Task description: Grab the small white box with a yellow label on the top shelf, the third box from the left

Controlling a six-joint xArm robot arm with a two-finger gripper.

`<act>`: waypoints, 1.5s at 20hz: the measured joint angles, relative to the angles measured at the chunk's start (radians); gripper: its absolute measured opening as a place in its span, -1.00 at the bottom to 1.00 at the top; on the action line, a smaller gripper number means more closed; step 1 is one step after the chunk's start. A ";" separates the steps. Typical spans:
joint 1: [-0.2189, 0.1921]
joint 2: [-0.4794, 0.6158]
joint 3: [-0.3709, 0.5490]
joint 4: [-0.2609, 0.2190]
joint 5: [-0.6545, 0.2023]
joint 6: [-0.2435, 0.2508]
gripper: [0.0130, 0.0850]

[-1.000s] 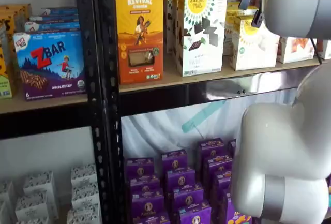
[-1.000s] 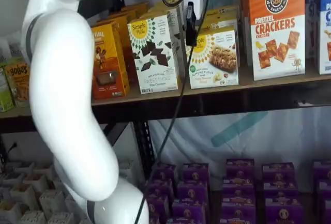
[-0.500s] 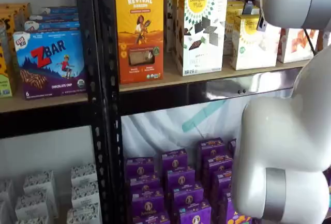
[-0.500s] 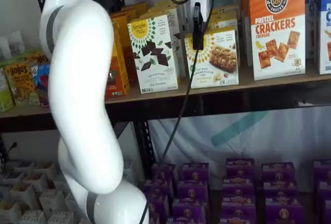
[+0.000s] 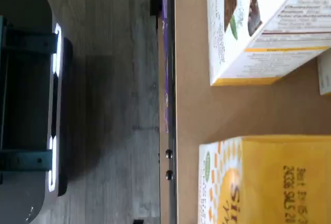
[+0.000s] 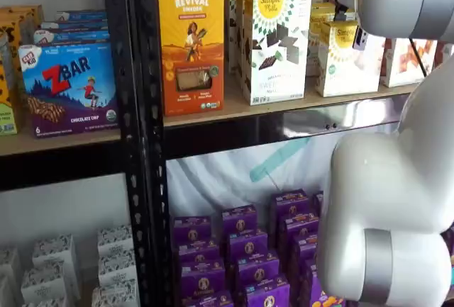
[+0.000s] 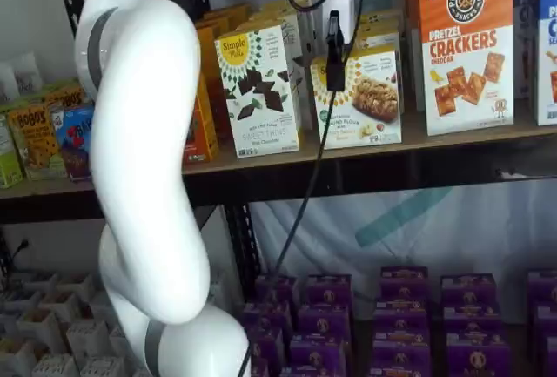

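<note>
On the top shelf (image 7: 452, 138), a tall white box with chocolate squares (image 7: 258, 90) stands left of the small white box (image 7: 370, 98). The gripper (image 7: 335, 68) hangs before that small box's left part; its jaws are spread. A pretzel cracker box (image 7: 466, 46) stands rightmost.

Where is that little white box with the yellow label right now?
In both shelf views the small white box stands on the top shelf, between the taller Simple Mills box and the orange cracker box, with the gripper in front of it.
</note>
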 joint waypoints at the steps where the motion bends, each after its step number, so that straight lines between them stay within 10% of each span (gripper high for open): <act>1: 0.000 -0.002 0.005 0.001 -0.005 0.000 0.89; 24: 0.004 -0.035 0.067 0.019 -0.061 0.001 -0.33; 30: 0.002 -0.038 0.068 0.022 -0.061 0.000 -0.33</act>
